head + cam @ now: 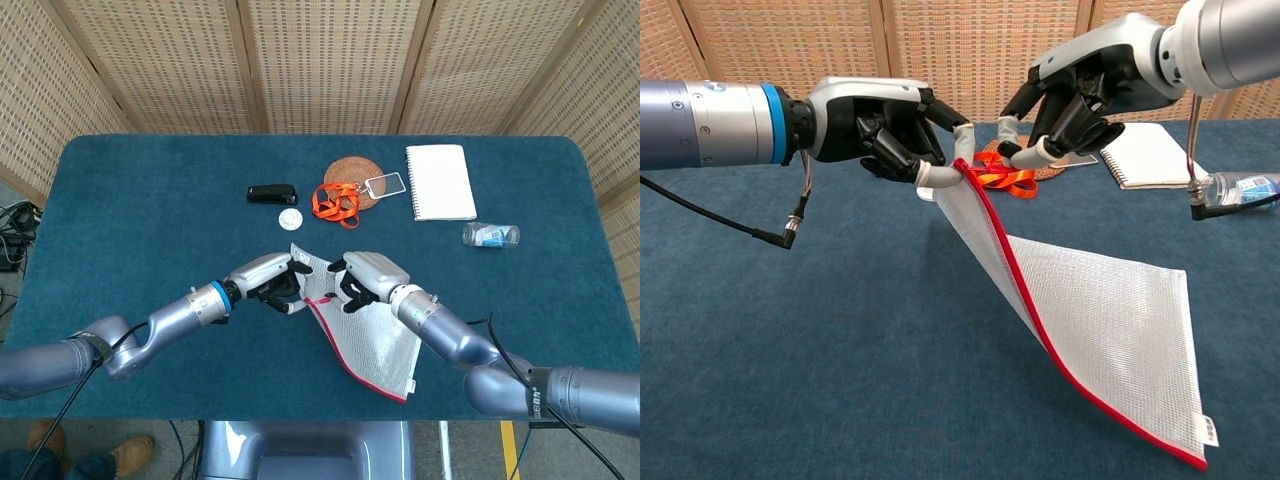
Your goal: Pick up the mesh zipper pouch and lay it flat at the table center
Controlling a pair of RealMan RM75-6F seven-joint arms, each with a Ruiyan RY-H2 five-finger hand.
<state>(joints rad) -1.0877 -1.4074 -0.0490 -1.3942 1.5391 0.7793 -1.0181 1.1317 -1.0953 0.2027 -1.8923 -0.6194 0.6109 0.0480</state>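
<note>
The left robot hand [902, 128] pinched one corner of the mesh zipper pouch [1095, 335] above the blue table [790, 380], the right robot hand [1072, 100] pinching the pouch beside it; that single-corner grip risked slipping, dropping the pouch crumpled.

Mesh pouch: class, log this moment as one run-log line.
pouch: one corner lifted, far end on table | left hand: pinches corner | right hand: pinches pouch beside left hand | not yet flat
</note>
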